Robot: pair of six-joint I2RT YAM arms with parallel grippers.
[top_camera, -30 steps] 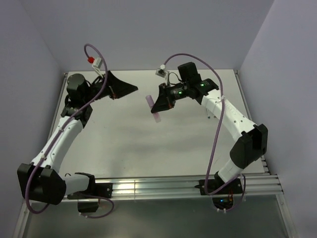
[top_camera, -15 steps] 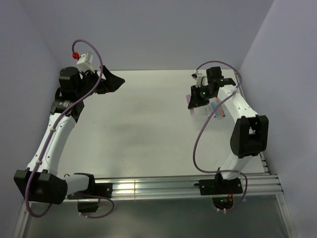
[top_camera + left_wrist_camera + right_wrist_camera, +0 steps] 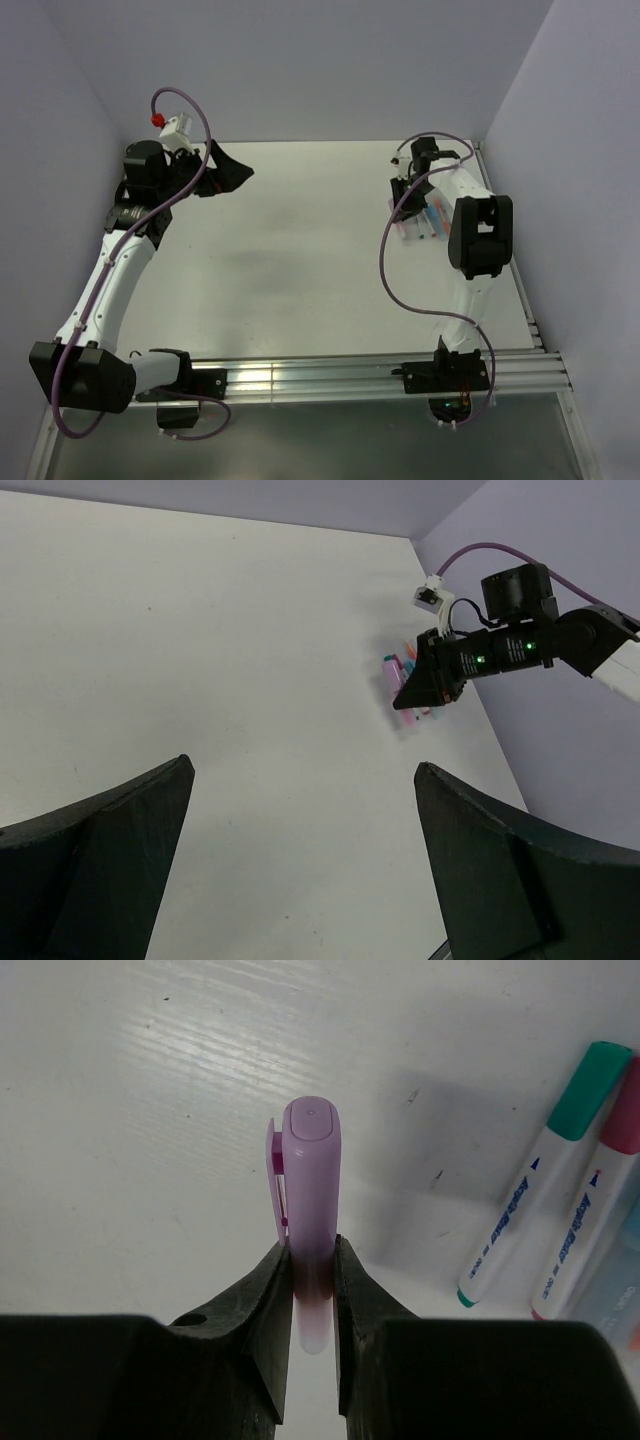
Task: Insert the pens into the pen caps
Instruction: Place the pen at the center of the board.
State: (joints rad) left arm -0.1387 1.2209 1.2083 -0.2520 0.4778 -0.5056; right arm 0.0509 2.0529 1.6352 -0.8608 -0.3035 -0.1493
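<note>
Right arm (image 3: 478,240) folded at the desk's (image 3: 300,260) far right corner, right gripper (image 3: 312,1260) clamped on the lilac pen (image 3: 310,1170), its capped end jutting past the fingertips, capped pens (image 3: 540,1220) lying just beside it, left arm (image 3: 110,270) raised far left, left gripper (image 3: 302,772) spread wide.

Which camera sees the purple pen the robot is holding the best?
The right wrist view: the lilac pen fills the middle, pinched in the right end effector. The left wrist view shows only a faraway pink blur. From the top it is tiny and partly hidden by the gripper.
</note>
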